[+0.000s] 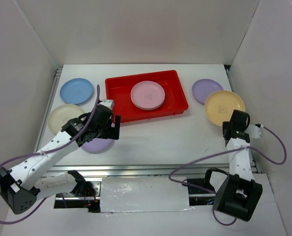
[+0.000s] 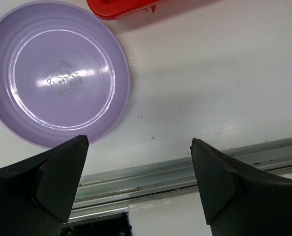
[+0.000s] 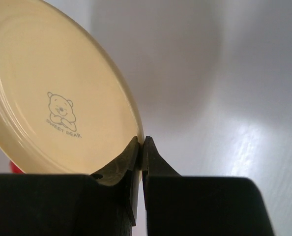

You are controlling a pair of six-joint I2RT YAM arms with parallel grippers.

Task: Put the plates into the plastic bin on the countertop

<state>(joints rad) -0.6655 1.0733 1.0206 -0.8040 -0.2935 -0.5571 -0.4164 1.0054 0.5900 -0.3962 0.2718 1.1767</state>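
Observation:
The red plastic bin (image 1: 175,93) lies at the back centre of the white countertop (image 1: 160,140), with a pink plate (image 1: 147,94) stacked on another inside it. My right gripper (image 1: 233,122) (image 3: 143,142) is shut on the near rim of a yellow plate (image 1: 223,104) (image 3: 52,88), which shows tilted in the right wrist view. My left gripper (image 1: 109,132) (image 2: 138,162) hangs open and empty beside a purple plate (image 1: 93,146) (image 2: 57,73), below the bin's corner (image 2: 121,6). A blue plate (image 1: 76,91), a cream plate (image 1: 62,118) and a second purple plate (image 1: 206,89) lie on the countertop.
White walls close in the left, back and right sides. A metal rail (image 1: 151,169) (image 2: 185,172) runs along the near edge, just past the left fingertips. The right wall stands close to the yellow plate.

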